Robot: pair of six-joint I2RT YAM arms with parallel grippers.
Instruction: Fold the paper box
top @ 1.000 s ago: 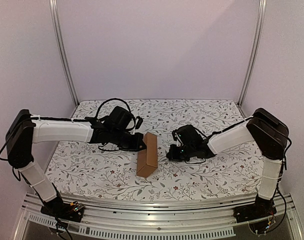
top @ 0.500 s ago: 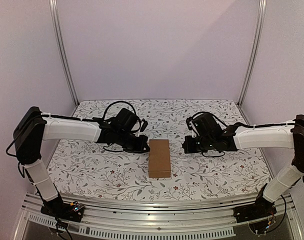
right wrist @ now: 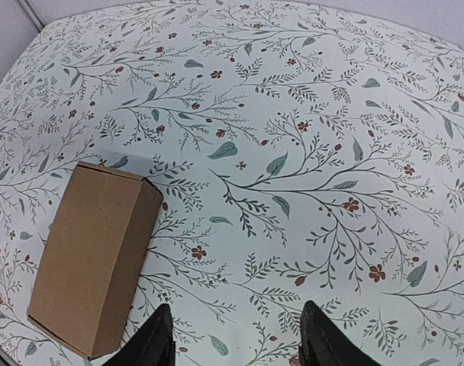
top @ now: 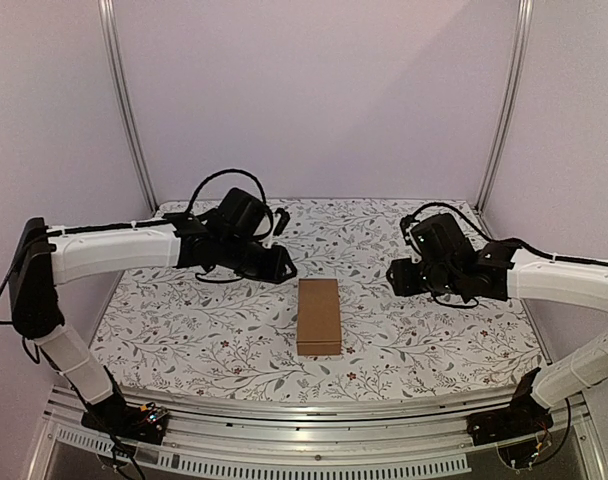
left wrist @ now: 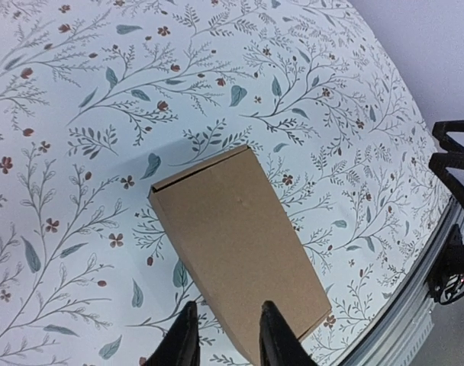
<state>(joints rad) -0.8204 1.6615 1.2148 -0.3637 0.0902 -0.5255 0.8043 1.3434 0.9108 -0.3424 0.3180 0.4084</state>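
Box [top: 319, 316] flat on table [top: 184, 335]

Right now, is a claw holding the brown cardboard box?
No, the brown cardboard box lies on the flowery table, left claw and right claw both off it.

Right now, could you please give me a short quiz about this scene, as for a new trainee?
1. True or false: the box is folded shut and lies flat on the table.
2. Which one holds the box? A) the left gripper B) the right gripper C) neither
3. Fill in: seen from above, the box lies ___ the two grippers.

Key: 1 true. 2 C: both grippers are open, with nothing between their fingers. 3 between.
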